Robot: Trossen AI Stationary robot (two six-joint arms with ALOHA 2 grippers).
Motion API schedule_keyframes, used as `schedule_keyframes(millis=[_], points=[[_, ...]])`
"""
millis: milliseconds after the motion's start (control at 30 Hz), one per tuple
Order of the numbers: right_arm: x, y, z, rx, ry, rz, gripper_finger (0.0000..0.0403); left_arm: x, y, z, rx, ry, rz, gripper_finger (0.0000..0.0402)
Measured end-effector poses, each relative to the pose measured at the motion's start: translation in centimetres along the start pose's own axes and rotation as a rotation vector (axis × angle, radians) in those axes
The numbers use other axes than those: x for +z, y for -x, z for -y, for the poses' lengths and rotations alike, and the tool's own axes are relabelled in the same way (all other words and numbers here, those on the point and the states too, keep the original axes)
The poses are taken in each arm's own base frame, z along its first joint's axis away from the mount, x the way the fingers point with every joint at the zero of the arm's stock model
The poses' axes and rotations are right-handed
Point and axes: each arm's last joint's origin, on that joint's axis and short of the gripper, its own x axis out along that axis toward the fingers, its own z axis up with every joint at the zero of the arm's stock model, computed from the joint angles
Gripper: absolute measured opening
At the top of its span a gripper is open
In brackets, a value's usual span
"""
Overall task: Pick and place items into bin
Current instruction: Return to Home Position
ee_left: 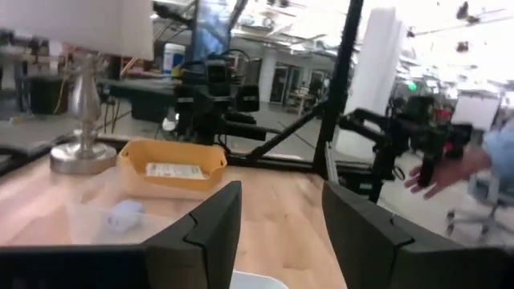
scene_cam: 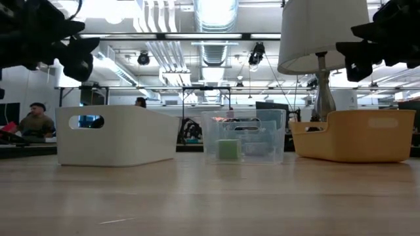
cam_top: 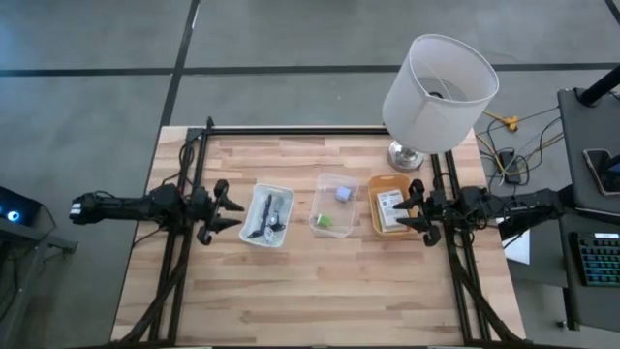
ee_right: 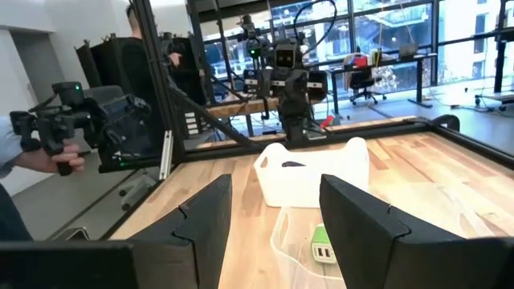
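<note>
Three small bins stand in a row on the table. The white bin (cam_top: 268,215) holds a dark cable/tool bundle (cam_top: 270,213). In the clear bin (cam_top: 333,206) lie a lavender-blue block (cam_top: 344,194) and a green piece (cam_top: 325,221). The yellow bin (cam_top: 390,206) holds a white printed packet (cam_top: 389,204). My left gripper (cam_top: 240,214) hovers open just left of the white bin. My right gripper (cam_top: 400,213) hovers open at the yellow bin's right side. Both are raised above the table in the low view.
A white-shaded lamp (cam_top: 436,97) stands on its metal base (cam_top: 407,155) behind the yellow bin, near the table's far right corner. Bare wood lies in front of the bins. A person's hand (ee_left: 450,172) shows beyond the table, holding a dark device (ee_right: 48,128).
</note>
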Motion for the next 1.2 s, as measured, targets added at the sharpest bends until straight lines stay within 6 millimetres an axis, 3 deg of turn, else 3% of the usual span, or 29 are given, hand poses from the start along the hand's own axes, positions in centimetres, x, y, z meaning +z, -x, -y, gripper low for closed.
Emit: schedule_keyframes(millis=[200, 1200], points=[[0.01, 0.00, -0.01, 0.001, -0.001, 0.000, 0.0176, -0.08, -0.01, 0.02, -0.012, -0.130, -0.008, 0.0160], [0.00, 0.00, -0.01, 0.001, -0.003, 0.000, 0.0176, 0.11, -0.05, 0.01, 0.002, -0.135, 0.013, 0.0160]])
